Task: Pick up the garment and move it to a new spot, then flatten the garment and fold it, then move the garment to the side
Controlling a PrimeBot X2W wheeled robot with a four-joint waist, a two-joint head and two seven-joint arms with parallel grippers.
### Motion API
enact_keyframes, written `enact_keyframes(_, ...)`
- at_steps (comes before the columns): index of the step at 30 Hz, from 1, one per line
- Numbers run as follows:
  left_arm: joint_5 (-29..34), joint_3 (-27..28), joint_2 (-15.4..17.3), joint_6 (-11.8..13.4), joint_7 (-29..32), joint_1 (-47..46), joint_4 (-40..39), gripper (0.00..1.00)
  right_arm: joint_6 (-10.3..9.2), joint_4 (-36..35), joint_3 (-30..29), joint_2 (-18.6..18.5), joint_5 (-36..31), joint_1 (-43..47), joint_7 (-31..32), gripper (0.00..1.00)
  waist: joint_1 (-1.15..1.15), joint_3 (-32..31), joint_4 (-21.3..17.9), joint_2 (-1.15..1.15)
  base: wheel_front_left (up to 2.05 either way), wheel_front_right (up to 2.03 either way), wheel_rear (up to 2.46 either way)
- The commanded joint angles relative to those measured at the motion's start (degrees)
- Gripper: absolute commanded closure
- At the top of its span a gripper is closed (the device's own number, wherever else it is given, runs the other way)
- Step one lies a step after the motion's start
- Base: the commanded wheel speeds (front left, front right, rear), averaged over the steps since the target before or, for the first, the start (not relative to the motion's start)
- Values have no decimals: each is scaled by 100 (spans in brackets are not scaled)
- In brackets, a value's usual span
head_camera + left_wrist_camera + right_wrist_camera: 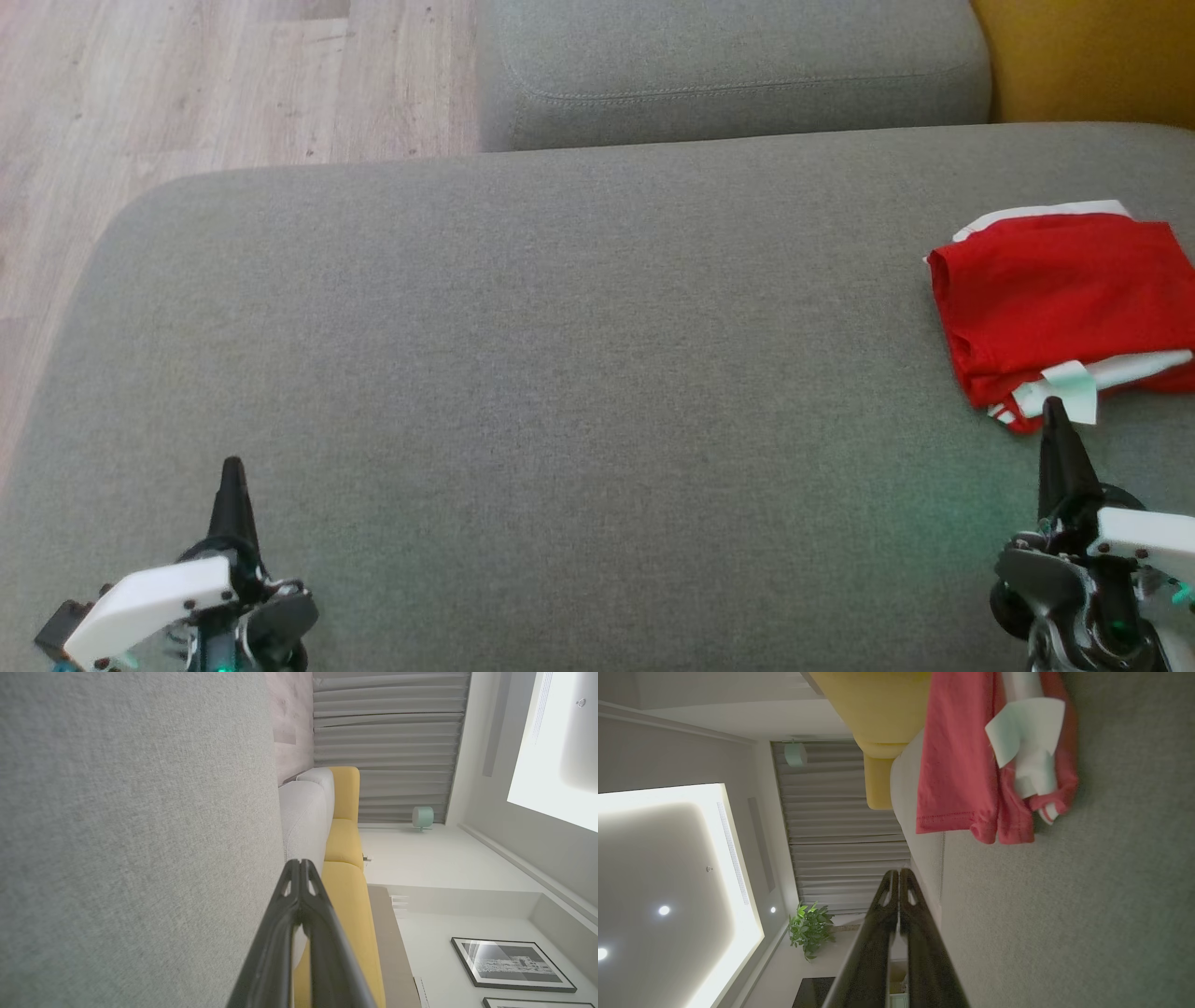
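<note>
Red garment [1055, 299], folded into a compact packet: where does it lie? (first)

Far over on the right of the grey sofa seat [560, 373], its right end running past the edge of the head view. (second)

Which way from the grippers? (first)

Straight ahead of the right gripper [1054, 411]. The packet's near edge, with white trim and a pale label [1069, 383], lies just beyond that gripper's tip. In the right wrist view a strip of bare seat separates the right gripper [899, 875] from the garment [957, 765], so I judge them near but not touching. (second)

And the left gripper [231, 467]? (first)

Well apart from it, across the whole seat at the lower left. Any further nudge belongs to the right arm. (second)

How do the fingers stand? (first)

Pressed together on both, with nothing between them. The left wrist view shows the left gripper [299, 865] with its tips meeting over plain upholstery. (second)

The packet's long axis? (first)

It seems to run left to right across the seat, but with one end cut off I cannot be sure. (second)

So where is the task? (first)

By the look of it, folded and set aside, so little or nothing is left to do. To reach it again, the right gripper would have to part its fingers and go forward. (second)
</note>
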Motion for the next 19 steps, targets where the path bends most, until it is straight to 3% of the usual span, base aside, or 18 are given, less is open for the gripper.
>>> enact_keyframes(1, -31, 239, 22, -36, 19, -288, -211, 100, -4, -219, 118, -33, 41, -323, 34, 100, 0, 0, 0, 0, 0, 0, 0)
enact_keyframes(19, -31, 239, 22, -36, 18, -288, -212, 100, -4, -219, 118, -33, 41, -323, 33, 100, 0, 0, 0, 0, 0, 0, 0)
